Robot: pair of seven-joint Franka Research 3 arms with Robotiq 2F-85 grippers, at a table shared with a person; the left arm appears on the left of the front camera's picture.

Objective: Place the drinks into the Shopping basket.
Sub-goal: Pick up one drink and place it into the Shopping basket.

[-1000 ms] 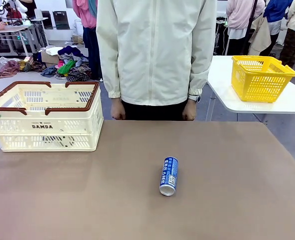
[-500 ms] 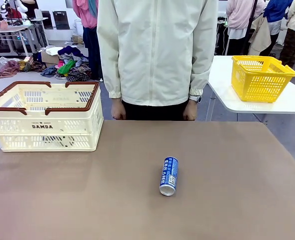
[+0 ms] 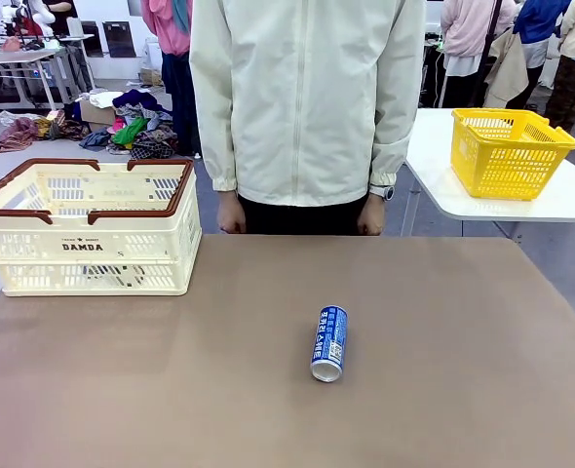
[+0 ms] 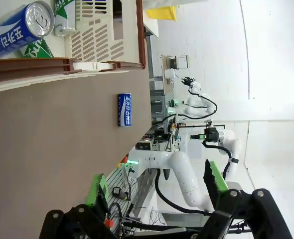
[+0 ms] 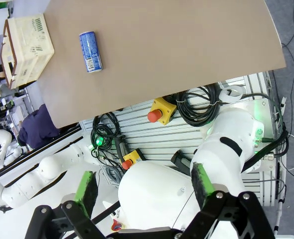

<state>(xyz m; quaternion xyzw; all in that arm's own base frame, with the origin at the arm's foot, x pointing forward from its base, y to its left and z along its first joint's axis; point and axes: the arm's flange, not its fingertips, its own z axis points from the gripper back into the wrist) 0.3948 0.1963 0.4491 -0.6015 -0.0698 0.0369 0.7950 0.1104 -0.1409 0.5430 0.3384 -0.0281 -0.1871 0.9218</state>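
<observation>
- My left gripper [image 4: 154, 199] is spread wide and empty, pulled back beside the large cream slotted Shopping basket with brown rim [image 3: 93, 229]; my right gripper [image 5: 142, 191] is likewise wide apart and empty, high above the near table edge.
- In my left wrist view the basket already holds cans: a blue can with a silver end [image 4: 17, 27] and a green can with white lettering [image 4: 65, 15] lie inside.
- One slim blue metal can with white print [image 3: 329, 342] lies on its side on the brown table [image 3: 443, 322], well apart from the basket, silver end toward me.
- I judge this can is the step in hand. I would come down over its middle, fingers across the long axis, so it cannot roll away.
- Close gently; thin metal dents, I expect.
- The person's hands [image 3: 369, 216] rest at the far edge; I keep my carry low and clear of them.
</observation>
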